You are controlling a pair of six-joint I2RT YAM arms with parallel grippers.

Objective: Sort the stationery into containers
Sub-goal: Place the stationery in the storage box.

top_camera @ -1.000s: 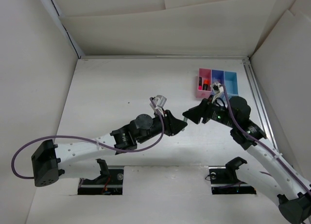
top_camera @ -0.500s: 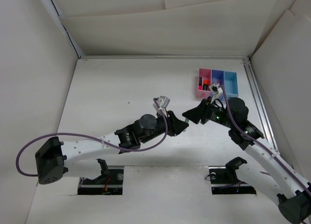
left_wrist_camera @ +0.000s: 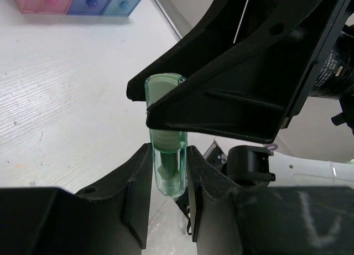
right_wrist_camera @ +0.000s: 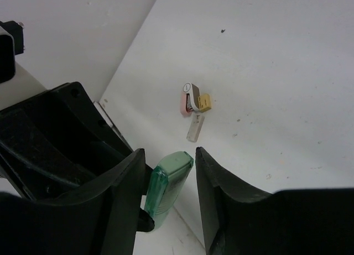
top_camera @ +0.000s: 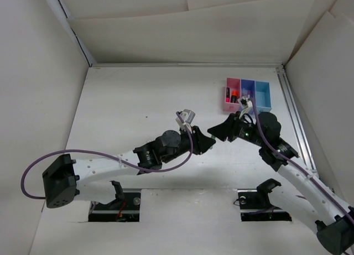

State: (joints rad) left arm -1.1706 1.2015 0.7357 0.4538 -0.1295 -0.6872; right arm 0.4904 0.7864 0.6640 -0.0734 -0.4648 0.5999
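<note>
1. The left pincer (top_camera: 209, 142) reaches to the middle of the desk (top_camera: 127, 100) and meets the right pincer (top_camera: 212, 130) tip to tip.
2. The left pincer holds a green eraser (left_wrist_camera: 167, 169). In the left wrist view its two fingers (left_wrist_camera: 138, 177) press on both sides of the clear green case, which stands upright between them.
3. The top of the eraser pokes up past the left fingers and sits against the black body of the right pincer (left_wrist_camera: 238, 72) above it.
4. In the right wrist view the eraser (right_wrist_camera: 167, 187) lies in the gap between the right fingers (right_wrist_camera: 213, 177), tilted.
5. The right pincer is partly open around the eraser. The fingers are very close on both sides, but I cannot tell whether they press on it.
6. The eraser is off the desk, between the two pincers and well short of the bins.
7. The three joined bins stand at the far right of the desk: pink bin (top_camera: 228, 99), blue bin (top_camera: 247, 88), light blue bin (top_camera: 263, 92).
8. A black highlighter (top_camera: 234, 95) with an orange cap lies in the pink bin.
9. A cluster of small pieces (right_wrist_camera: 192, 102), pink, white, yellow and one pale strip, lies on the desk beyond the right pincer, the pieces touching one another.
</note>
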